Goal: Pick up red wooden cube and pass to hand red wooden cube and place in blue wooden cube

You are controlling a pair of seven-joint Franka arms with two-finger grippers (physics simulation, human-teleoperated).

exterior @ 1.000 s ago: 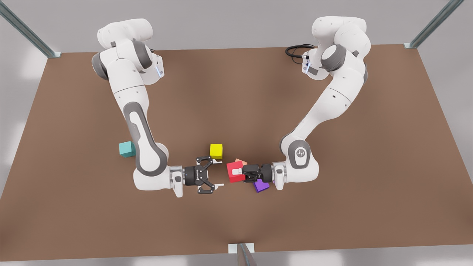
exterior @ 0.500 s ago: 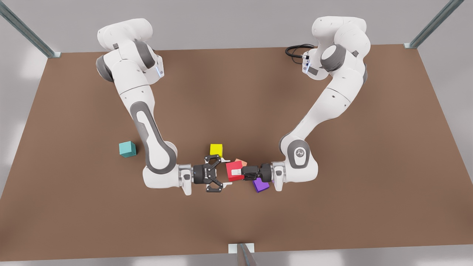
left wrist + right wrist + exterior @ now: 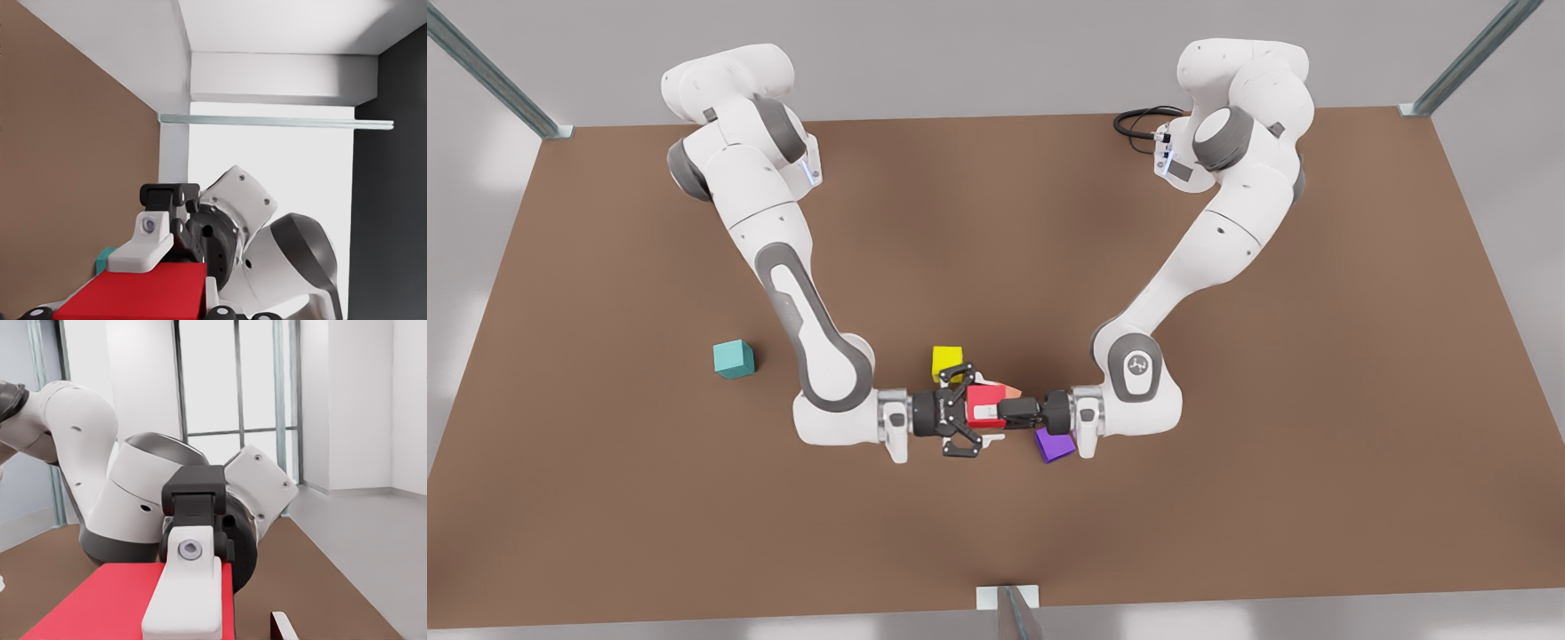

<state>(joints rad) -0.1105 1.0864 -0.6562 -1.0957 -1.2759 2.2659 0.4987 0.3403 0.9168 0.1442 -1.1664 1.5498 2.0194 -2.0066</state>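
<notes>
The red wooden cube (image 3: pixel 983 396) hangs well above the table, low in the middle of the front view. My left gripper (image 3: pixel 989 413), on the arm at the front view's right, is shut on it, one finger (image 3: pixel 187 587) on its upper face. My right gripper (image 3: pixel 971 411), on the arm at the front view's left, is open. Its fingers (image 3: pixel 148 240) stand on either side of the red wooden cube (image 3: pixel 133 293) (image 3: pixel 93 600). The blue wooden cube (image 3: pixel 734 358) (image 3: pixel 101 260), teal, rests on the table far to the front view's left.
A yellow cube (image 3: pixel 945 360) sits just behind the right gripper. A salmon cube (image 3: pixel 1009 390) peeks out behind the red one. A purple cube (image 3: pixel 1055 444) lies under the left wrist. A black cable (image 3: pixel 1138 120) lies at the far edge, and a post (image 3: pixel 1009 609) stands at the near edge.
The right gripper moved toward the front view's right, still open, until its fingers straddle the red cube. The left gripper, holding the cube, shifted slightly toward it.
</notes>
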